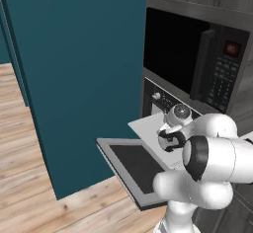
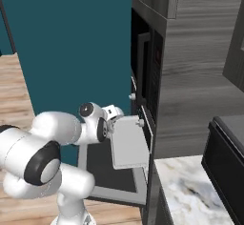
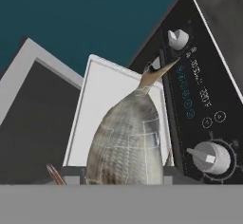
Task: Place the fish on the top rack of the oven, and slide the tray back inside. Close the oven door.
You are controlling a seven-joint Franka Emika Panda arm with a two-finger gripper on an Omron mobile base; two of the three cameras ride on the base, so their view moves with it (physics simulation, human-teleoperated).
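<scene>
Clamped in the gripper (image 3: pixel 124 173): scaly silver-grey tapered fish (image 3: pixel 126 137), over flat pale rectangular tray (image 3: pixel 102 90). Fingertips mostly hidden behind fish; head cut off below.

Tray (image 2: pixel 127 148) pulled out above open oven door (image 2: pixel 102 171).

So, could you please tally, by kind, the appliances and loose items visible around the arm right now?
Built-in black wall oven, door open: 1
Black microwave with keypad: 1
Small black box-shaped countertop oven: 1
Pale grey-white flat tray, pulled out: 1
Grey scaly fish, held in the gripper: 1
Total: 5
</scene>
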